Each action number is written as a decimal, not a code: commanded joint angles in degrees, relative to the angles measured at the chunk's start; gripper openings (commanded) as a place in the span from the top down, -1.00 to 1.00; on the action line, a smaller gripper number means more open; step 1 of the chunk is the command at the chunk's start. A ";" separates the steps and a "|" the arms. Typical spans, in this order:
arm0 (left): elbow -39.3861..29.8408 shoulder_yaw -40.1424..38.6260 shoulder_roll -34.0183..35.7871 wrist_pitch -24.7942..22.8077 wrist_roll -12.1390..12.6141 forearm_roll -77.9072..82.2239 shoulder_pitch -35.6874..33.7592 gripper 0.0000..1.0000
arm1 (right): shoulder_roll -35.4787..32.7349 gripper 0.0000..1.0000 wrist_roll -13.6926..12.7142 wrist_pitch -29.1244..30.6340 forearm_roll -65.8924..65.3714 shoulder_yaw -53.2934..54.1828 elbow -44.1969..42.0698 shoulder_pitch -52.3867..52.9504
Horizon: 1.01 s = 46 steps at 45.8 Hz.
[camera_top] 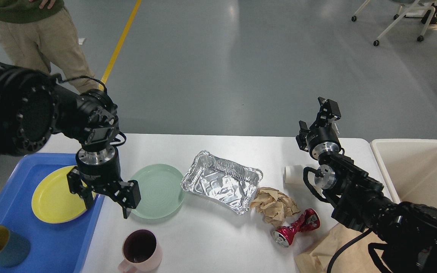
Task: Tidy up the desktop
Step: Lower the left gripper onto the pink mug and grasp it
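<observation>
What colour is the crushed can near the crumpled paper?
The crushed can is metallic red with a silver end, seen clearly in the head view.
</observation>
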 commanded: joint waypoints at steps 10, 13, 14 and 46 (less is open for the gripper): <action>6.32 -1.58 -2.12 0.00 0.02 -0.34 8.01 -0.92 | 0.00 -1.00 0.00 0.00 0.00 0.00 0.00 0.00; 8.43 -1.49 -2.21 0.00 0.10 -0.25 9.94 -0.92 | 0.00 -1.00 0.00 0.00 0.00 0.00 0.00 0.00; 9.31 -1.49 -2.21 0.00 0.19 -0.34 10.73 -0.92 | 0.00 -1.00 0.00 0.00 0.00 0.00 0.00 0.00; 17.14 -3.95 -4.06 0.00 6.52 -0.60 19.35 0.58 | 0.00 -1.00 0.00 0.00 0.00 0.00 0.00 0.00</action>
